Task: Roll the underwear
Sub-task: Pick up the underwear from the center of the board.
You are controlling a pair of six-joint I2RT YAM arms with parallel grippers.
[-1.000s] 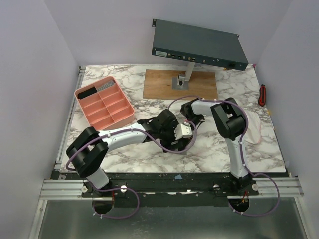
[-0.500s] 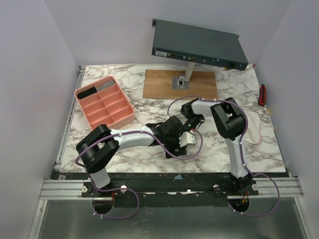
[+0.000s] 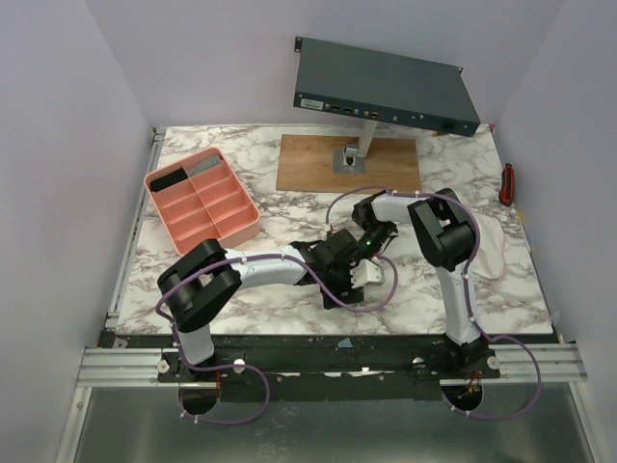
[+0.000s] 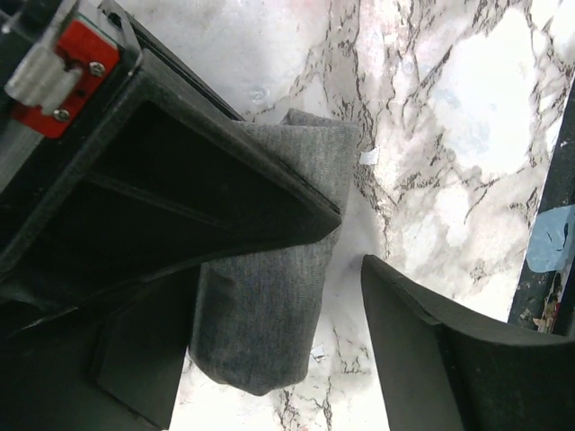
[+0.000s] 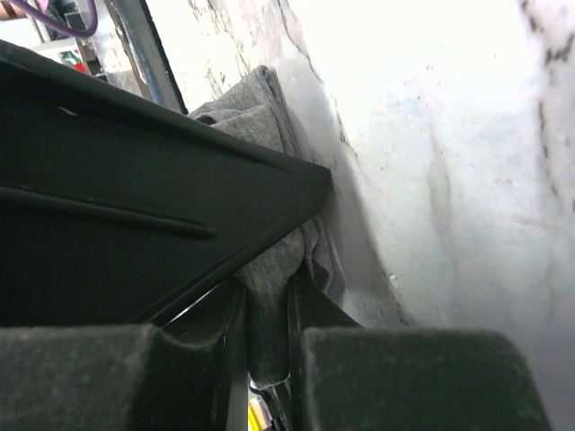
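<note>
your left pincer (image 4: 352, 238) stands spread wide and grips nothing: its one finger stands at one side of the underwear (image 4: 269, 296), while the other finger hangs just beyond its other side over bare worktop (image 3: 511, 299), with a gap between it and the cloth. your right pincer (image 5: 301, 260) is pressed nearly together and is pinching a fold of the same grey cloth, which runs up between its fingers and out past the tip. so only the right arm is holding the garment, and the left one stands open around it. the underwear sits on the worktop about mid-way across and toward the near side, right where the two pincers meet; from above it is almost wholly hidden under them. in the left wrist view it reads as a narrow, thick strip, likely already folded or partly rolled, whose long axis runs between the open left fingers and crosses under the right fingertip. how that axis lies on the worktop you cannot tell from above. the coming move likely turns on the left pincer: its fingers must meet the bundle's two sides before any squeeze or turn takes hold.
</note>
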